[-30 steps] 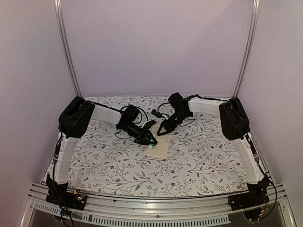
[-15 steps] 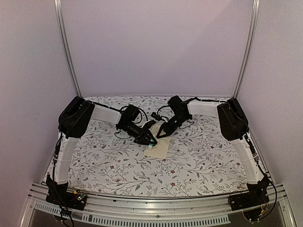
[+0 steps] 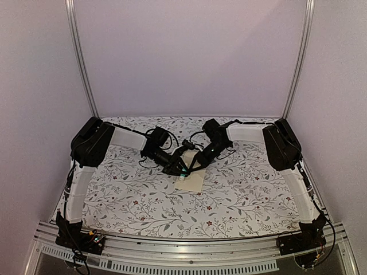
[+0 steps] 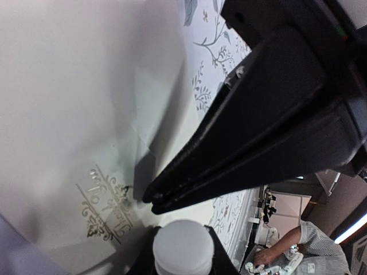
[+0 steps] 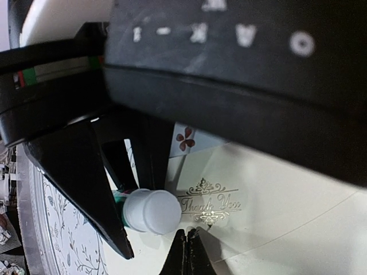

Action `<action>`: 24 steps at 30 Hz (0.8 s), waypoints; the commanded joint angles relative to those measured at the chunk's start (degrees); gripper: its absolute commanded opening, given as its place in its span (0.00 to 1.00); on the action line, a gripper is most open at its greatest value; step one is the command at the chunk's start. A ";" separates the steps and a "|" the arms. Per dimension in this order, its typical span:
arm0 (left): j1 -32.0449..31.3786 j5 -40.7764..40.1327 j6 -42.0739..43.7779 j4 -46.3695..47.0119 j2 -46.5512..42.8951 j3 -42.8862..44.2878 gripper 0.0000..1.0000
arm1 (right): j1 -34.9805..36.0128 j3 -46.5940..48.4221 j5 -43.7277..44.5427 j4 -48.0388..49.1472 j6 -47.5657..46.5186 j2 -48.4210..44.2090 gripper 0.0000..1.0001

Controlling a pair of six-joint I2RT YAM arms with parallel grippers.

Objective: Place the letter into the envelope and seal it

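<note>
Two arms meet at the envelope (image 3: pixel 192 182): left gripper (image 3: pixel 179 169) clamps a white-capped stick (image 5: pixel 150 211); right gripper (image 4: pixel 150 199), closed and empty, touches paper beside it.

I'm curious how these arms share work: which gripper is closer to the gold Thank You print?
Right. The right gripper, shut, has its tips at the edge of the Thank You print. The left gripper sits back behind the white-capped tube it holds.
</note>
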 commanded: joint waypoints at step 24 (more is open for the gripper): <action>0.09 -7.66 1.19 -3.23 -1.51 -6.25 0.00 | -2.39 1.37 9.38 0.20 4.63 1.45 0.00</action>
